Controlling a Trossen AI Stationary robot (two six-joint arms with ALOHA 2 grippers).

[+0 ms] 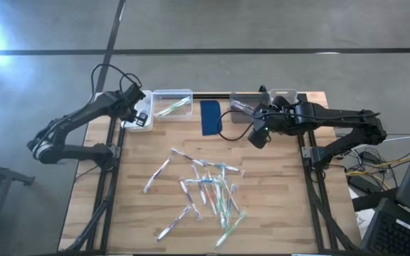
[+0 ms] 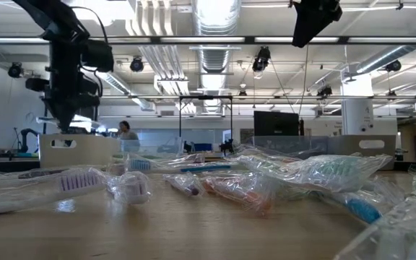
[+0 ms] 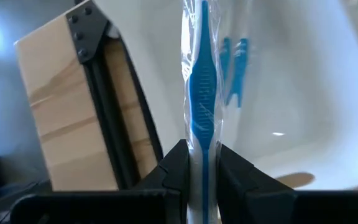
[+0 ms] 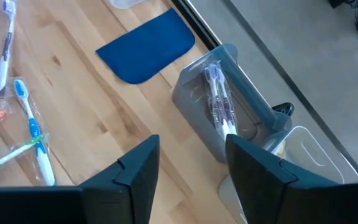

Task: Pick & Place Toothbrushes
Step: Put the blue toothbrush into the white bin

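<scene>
Left gripper [image 3: 202,171] clenched on a wrapped blue toothbrush [image 3: 202,93], its lower end hidden between the fingers, over a white bin [image 1: 138,119] at upper left. Right gripper [image 4: 188,168] released, empty, above grey bin [image 4: 229,118] holding purple toothbrushes [image 4: 218,99]. Loose toothbrushes [image 1: 205,188] scattered lower centre.

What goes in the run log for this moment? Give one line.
left gripper: shut on blue toothbrush, over white bin | right gripper: open, empty, above grey bin | loose toothbrushes: on table

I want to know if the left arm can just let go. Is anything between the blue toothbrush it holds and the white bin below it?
Nothing visible is. The left gripper is shut on a wrapped blue toothbrush that hangs directly over the white bin, with other blue toothbrushes lying in the bin behind it. The right gripper stands open, apart, near the grey bin.
</scene>
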